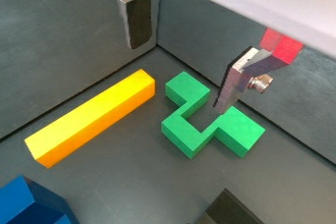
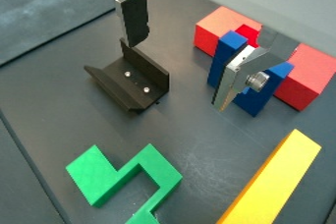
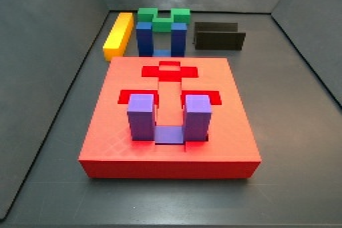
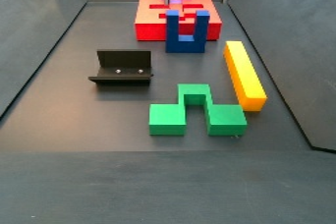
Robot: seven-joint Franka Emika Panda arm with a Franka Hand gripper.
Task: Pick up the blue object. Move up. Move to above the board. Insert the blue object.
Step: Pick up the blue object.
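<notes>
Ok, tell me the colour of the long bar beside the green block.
Yellow-orange; the bar shows best in a wrist view, lying beside the green block.

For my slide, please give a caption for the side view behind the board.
Purple block seated in red board; gripper not visible here.

Floor (image 4: 92, 110): dark grey, matte, faintly scuffed, evenly lit. Low dark walls (image 3: 54, 42) enclose it on the sides in both side views. Pale surface (image 1: 262, 2) beyond one side wall. Soft reflections, no hard shadows.
</notes>
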